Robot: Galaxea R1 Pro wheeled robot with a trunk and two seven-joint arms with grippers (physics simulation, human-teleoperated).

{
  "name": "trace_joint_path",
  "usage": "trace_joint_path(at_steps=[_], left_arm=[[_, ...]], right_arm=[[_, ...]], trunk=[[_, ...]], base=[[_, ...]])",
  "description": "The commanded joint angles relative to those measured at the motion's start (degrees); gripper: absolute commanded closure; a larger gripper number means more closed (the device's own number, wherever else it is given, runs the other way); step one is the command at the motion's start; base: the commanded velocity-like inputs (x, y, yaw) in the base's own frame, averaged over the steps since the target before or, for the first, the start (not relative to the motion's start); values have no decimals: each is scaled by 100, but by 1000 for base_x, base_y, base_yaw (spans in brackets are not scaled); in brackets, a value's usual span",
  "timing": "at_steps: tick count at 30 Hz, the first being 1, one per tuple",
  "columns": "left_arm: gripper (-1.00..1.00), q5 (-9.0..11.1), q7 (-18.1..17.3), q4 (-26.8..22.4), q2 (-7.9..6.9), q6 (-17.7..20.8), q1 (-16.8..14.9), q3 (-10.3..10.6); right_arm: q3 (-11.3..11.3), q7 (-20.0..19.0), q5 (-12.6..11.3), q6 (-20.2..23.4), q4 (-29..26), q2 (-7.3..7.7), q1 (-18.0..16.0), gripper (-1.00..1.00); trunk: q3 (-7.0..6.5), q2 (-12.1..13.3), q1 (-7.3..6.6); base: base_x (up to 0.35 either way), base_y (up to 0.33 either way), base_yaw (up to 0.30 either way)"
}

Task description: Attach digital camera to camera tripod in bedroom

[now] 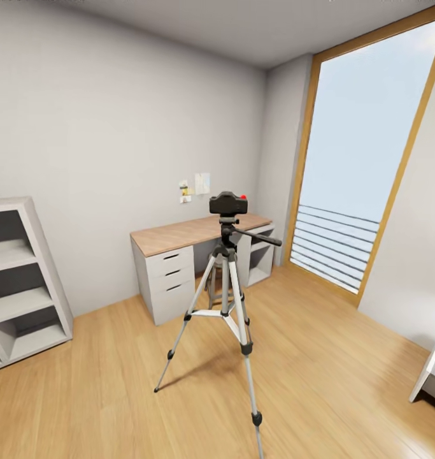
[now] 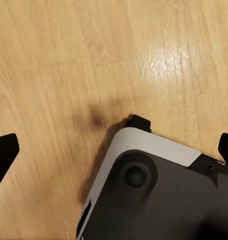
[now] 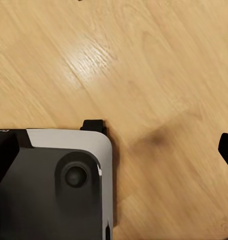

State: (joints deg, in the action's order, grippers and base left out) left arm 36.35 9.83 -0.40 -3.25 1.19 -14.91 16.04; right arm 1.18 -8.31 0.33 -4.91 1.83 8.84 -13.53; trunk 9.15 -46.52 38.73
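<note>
In the head view the digital camera (image 1: pixel 228 203), black and boxy with a red button (image 1: pixel 243 196) on its top, sits on the black head of the camera tripod (image 1: pixel 225 299). The tripod stands on the wood plank floor in the middle of the bedroom, its three silver legs spread and its pan handle (image 1: pixel 262 238) pointing right. My left gripper (image 2: pixel 114 152) hangs open over the floor, black fingertips (image 2: pixel 3 152) far apart, nothing between them. My right gripper (image 3: pixel 114 150) is open too, above the floor and my own base (image 3: pixel 53 185).
Behind the tripod a wood-topped white desk (image 1: pixel 179 237) with drawers stands against the grey wall. White cube shelves (image 1: pixel 20 287) are at the left, a tall window (image 1: pixel 363 166) at the right, and a white furniture corner (image 1: pixel 434 376) at the lower right.
</note>
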Motion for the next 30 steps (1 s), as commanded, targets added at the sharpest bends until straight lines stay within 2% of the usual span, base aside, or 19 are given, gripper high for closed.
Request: trace_joint_path(at_steps=[1,12,30], left_arm=[[-100,39,19,-4,0,13,-3,48],[-100,39,19,-4,0,13,-3,48],[-100,43,19,-9,8,11,-3,36]], right_arm=[[13,-21,3,-36,19,2,-9,-100],[13,13,1,-30,19,12,-9,-100],[-17,27,7,-48,9,34,-9,-100]], trunk=[[-1,-6,1],[-81,-6,1],[-94,-6,1]], base=[[0,0,0],[0,0,0],[0,0,0]])
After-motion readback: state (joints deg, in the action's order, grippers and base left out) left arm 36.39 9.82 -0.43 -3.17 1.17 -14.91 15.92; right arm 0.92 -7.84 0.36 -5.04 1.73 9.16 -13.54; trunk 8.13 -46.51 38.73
